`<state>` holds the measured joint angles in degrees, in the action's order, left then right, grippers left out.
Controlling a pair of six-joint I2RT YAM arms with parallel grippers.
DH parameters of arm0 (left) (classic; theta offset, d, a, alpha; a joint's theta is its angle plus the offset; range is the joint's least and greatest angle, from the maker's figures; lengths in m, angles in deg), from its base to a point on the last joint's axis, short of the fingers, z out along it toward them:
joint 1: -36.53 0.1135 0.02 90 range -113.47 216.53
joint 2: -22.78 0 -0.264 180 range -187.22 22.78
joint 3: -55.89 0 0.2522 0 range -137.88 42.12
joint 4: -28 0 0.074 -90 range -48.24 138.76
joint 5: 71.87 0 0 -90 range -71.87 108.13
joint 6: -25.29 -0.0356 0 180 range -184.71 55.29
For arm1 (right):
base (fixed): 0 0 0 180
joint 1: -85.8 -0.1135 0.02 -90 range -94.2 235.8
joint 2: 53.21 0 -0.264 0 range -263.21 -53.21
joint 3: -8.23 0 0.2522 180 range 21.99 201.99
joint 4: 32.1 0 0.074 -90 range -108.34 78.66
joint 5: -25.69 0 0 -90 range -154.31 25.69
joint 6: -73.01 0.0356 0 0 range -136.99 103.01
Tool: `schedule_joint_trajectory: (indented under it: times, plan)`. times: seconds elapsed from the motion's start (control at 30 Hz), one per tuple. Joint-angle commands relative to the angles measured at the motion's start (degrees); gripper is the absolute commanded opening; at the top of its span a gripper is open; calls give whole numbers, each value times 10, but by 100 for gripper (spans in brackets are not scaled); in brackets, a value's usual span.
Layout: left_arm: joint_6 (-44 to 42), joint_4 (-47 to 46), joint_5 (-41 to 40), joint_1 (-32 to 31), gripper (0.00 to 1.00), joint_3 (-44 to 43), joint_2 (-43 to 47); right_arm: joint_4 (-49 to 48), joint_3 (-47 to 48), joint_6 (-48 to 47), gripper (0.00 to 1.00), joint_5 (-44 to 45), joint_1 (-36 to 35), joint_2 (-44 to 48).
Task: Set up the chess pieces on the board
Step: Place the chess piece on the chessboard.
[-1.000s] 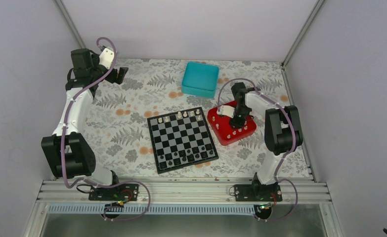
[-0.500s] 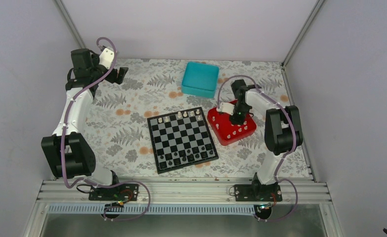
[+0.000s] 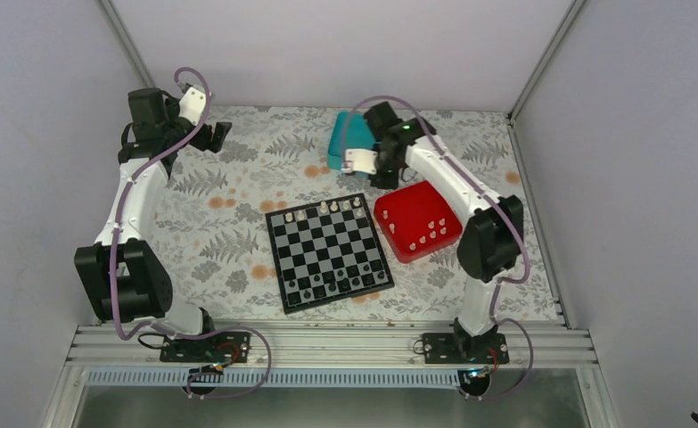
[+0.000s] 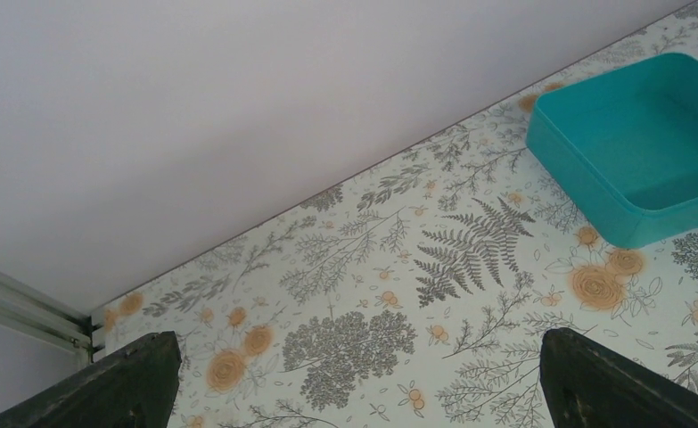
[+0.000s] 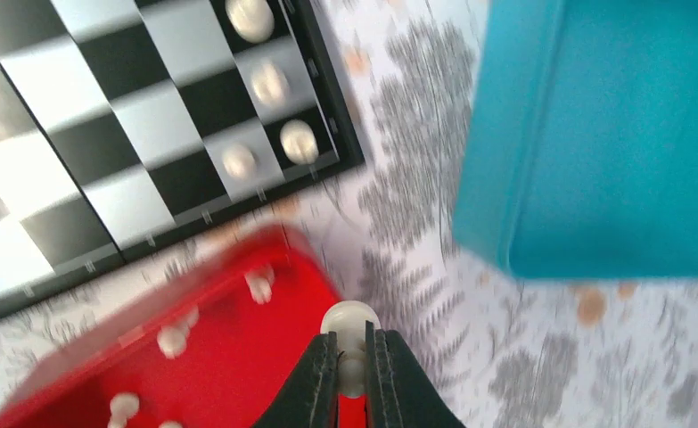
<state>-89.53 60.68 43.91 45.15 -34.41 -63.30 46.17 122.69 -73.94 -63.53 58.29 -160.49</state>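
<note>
Grey fern and orange flower print covers the table (image 3: 220, 232), the largest surface in view. At its middle lies the board (image 3: 331, 251), flat and turned slightly askew, with black and light-grey checks. Beyond it at the far edge sits the teal box (image 3: 343, 143), partly hidden by the right arm in the top view. Just beside the board's right edge is the red tray (image 3: 416, 221).

Near the far left corner, well apart from the board, the left gripper (image 4: 354, 357) hangs with its jaws spread as wide as they go and nothing between them.

The right gripper (image 5: 352, 357) hangs above the strip of table between the tray's far corner and the teal box, near the board's far right corner. Its jaws are pinched almost together on a single cream piece (image 5: 349, 321), whose wide base pokes out past the fingertips.

Of the other chess pieces (image 3: 334, 207), a few cream ones stand along the board's far row, and several more lie scattered in the tray. Tiny dark pieces (image 3: 327, 281) line the board's near rows.
</note>
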Motion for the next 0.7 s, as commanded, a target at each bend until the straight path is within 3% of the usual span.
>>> schedule_joint_trajectory:
  times: [0.0, 0.67]
  plan:
    - [-1, 1, 17, 4, 100, -9, 4, 36, 44, -4, 6, 11, -58, -56]
    - [0, 0, 19, 4, 100, -6, 4, -4, 52, -23, 7, -39, -110, -174]
